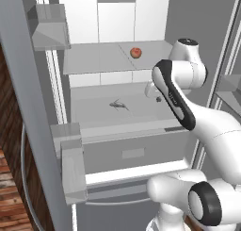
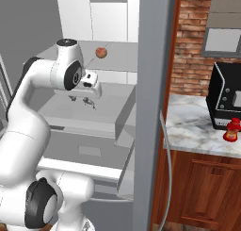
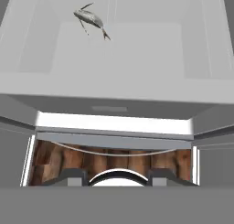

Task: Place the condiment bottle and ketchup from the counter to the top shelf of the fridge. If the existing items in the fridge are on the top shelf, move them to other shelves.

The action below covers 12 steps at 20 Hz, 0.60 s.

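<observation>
1. White arm segments with dark joints rise from the base and reach into the open fridge.
2. Its jaws hang just above the lower glass shelf, pointing down; nothing shows between them, and whether they are parted or closed cannot be told.
3. On that lower shelf, a small silver-grey fish lies flat, to the left of the jaws and apart from them. The hand view shows it too, resting alone on the pale panel.
4. Higher and farther back, a small round red-orange fruit sits on the top shelf, right of its middle seam.
5. Outside the fridge, to the right, the ketchup stands on the marble table, just in front of a black appliance.
</observation>
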{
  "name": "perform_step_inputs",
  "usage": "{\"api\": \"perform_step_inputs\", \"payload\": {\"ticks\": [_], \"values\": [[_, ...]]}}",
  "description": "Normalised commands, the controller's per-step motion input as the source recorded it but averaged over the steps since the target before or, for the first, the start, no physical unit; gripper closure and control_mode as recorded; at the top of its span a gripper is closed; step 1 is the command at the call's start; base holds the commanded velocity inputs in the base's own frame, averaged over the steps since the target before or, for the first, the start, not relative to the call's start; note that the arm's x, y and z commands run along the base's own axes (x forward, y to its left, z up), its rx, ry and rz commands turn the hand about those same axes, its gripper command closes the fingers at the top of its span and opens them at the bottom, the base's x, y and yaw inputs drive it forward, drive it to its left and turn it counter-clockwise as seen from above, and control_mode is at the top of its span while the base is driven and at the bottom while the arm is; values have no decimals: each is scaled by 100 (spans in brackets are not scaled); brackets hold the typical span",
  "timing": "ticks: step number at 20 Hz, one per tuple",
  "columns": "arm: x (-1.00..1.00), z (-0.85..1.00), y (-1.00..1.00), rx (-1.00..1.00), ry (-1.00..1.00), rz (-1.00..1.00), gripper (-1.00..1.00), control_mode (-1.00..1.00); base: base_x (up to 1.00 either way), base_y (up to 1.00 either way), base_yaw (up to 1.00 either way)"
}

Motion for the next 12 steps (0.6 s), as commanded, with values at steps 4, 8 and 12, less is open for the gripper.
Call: {"api": "perform_step_inputs", "payload": {"ticks": [4,8,12], "values": [[-29,2,0,0,-17,0,-100,-100,0,0,0],[-42,41,-1,3,-42,0,-100,-100,0,0,0],[-14,62,0,1,-42,0,-100,-100,0,0,0]]}}
